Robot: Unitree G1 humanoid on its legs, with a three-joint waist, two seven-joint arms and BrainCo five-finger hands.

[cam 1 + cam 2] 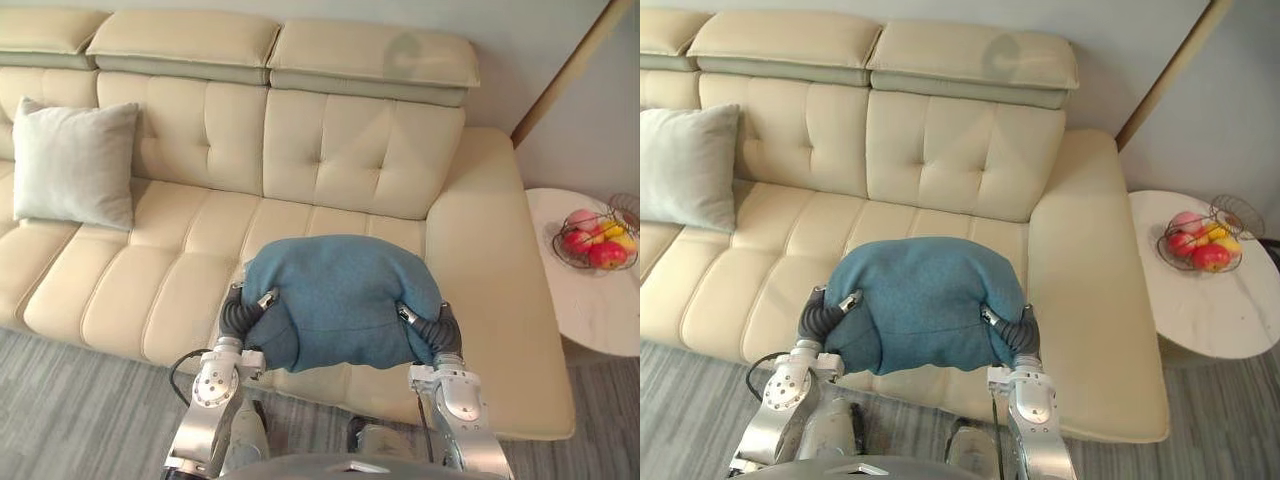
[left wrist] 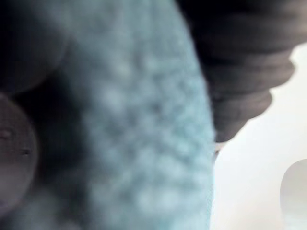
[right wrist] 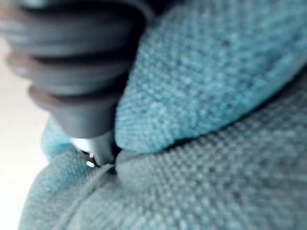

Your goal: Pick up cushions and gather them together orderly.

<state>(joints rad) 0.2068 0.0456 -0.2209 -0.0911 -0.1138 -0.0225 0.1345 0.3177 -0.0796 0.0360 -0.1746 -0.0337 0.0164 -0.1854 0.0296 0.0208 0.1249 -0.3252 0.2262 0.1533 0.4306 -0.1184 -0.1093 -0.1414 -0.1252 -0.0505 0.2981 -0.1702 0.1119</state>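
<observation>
Home living rm: cream sofa (image 1: 330, 180); fruit bowl (image 1: 592, 240).

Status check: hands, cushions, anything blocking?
Left hand and right hand pressed against sides of blue cushion, at sofa front. Pale cushion leans at left end. No obstacle between.

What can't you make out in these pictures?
1. The grip of the left robot hand and right robot hand: in both eye views it is buried in the blue cushion, and the wrist views are too close.
2. The pale cushion: in the right eye view it is cut off by the left edge.
3. The fruit in the wire basket: too small to name.
</observation>
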